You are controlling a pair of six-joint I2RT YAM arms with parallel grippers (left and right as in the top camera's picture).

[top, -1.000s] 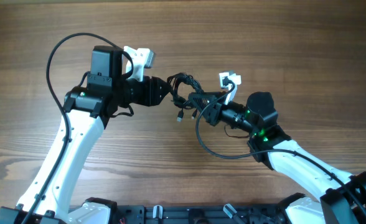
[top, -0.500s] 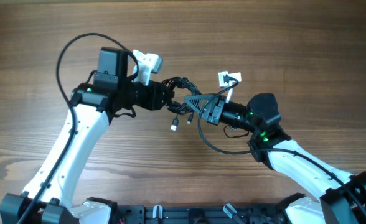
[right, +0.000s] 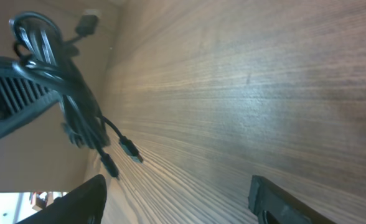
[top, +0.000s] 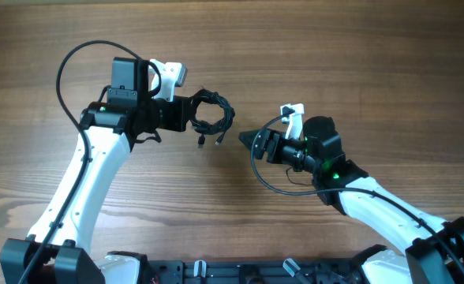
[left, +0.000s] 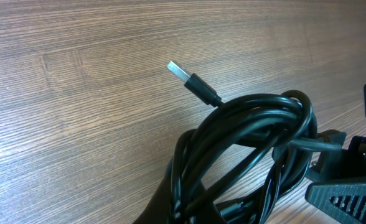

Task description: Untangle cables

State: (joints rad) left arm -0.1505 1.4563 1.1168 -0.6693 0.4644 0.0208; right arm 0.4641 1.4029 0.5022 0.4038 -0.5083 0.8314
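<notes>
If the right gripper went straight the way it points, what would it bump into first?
Most likely the cables hanging from the shut left gripper. The right gripper, open and empty, points at that bunch with nothing between. Height is unclear, so it might only brush the dangling plugs.

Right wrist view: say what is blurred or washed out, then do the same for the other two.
Right wrist: tilted frame, its own fingers dark and blurred, bottom-left corner blown out white. Left wrist: the cables and a plug crisp, soft sheen on the table. Overhead: even light, sharp throughout, only faint shadows.
</notes>
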